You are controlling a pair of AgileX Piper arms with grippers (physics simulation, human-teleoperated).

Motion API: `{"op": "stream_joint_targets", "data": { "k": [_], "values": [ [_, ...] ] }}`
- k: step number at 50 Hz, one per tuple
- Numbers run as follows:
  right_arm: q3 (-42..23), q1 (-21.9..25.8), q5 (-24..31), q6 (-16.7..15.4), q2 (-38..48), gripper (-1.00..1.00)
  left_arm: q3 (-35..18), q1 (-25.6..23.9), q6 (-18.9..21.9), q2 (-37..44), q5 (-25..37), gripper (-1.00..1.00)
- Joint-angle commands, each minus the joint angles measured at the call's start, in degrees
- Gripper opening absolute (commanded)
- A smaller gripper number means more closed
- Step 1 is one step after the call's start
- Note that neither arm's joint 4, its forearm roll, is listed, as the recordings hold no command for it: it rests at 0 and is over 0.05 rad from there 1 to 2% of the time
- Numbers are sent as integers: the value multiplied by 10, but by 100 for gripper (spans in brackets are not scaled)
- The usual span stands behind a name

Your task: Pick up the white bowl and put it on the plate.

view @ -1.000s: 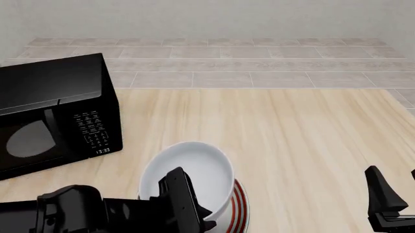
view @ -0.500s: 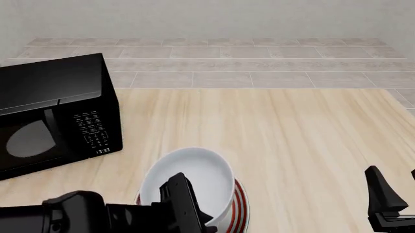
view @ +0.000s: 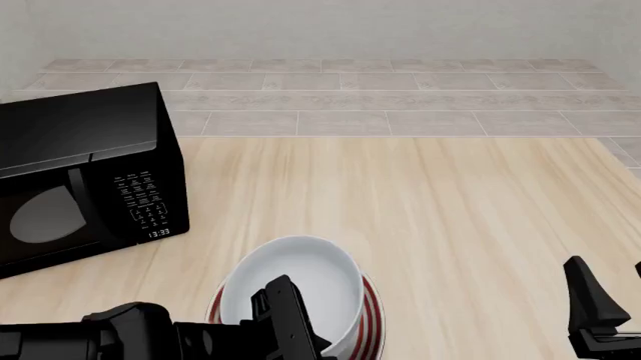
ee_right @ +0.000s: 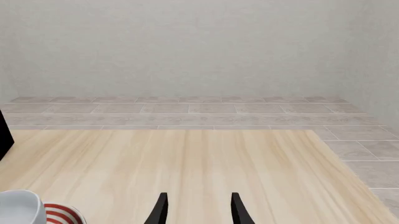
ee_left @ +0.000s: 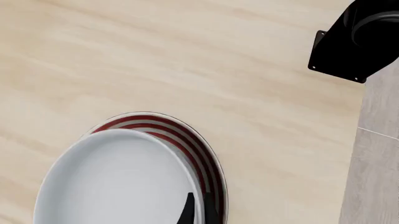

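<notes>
- The white bowl (view: 297,289) sits at the near edge of the bench (view: 451,210), a bit left of the middle, right on top of the plate (view: 373,319).
- The plate lies flat under the bowl. Only its red rings peek out on the left and right sides.
- The left pincer (view: 290,330) is at the near rim of the bowl. In the left wrist view one finger shows inside the bowl and one outside, with the bowl's wall between them.
- The fingers look close on the rim, so I think the pincer is holding the bowl by its edge. I cannot see for sure if it presses tight.
- The right pincer (ee_right: 198,210) is far off to the right, low by the near edge. Its two fingers stand apart with nothing between them.
- The bowl looks hard and smooth, like china. It will not bend or squash.
- A smooth wall can slip, so a pinch on the rim needs a firm, steady squeeze.
- The bowl is deep and wide. Held by one edge, it may tip down on the far side.
- It looks like it could crack if it drops, so a low, slow set-down seems best.
- The rim is the only good spot to grab. The round body is too wide for the pincer.
- A black microwave (view: 85,176) stands on the left, well apart from the bowl.
</notes>
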Motion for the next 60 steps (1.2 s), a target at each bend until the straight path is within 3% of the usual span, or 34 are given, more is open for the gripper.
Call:
{"op": "stream_joint_targets", "data": {
  "k": [1,23,24,38,60],
  "values": [
    [5,1,-5,0,0,100,3,-3,-14,10,-6,-100],
    [5,1,-5,0,0,100,3,-2,-17,21,-12,-100],
    [5,1,-5,0,0,100,4,-1,-16,23,-14,100],
    [5,1,-5,0,0,100,2,-3,-29,12,-12,100],
    [5,1,-5,0,0,100,-6,3,-18,-20,26,100]
  ]
}}
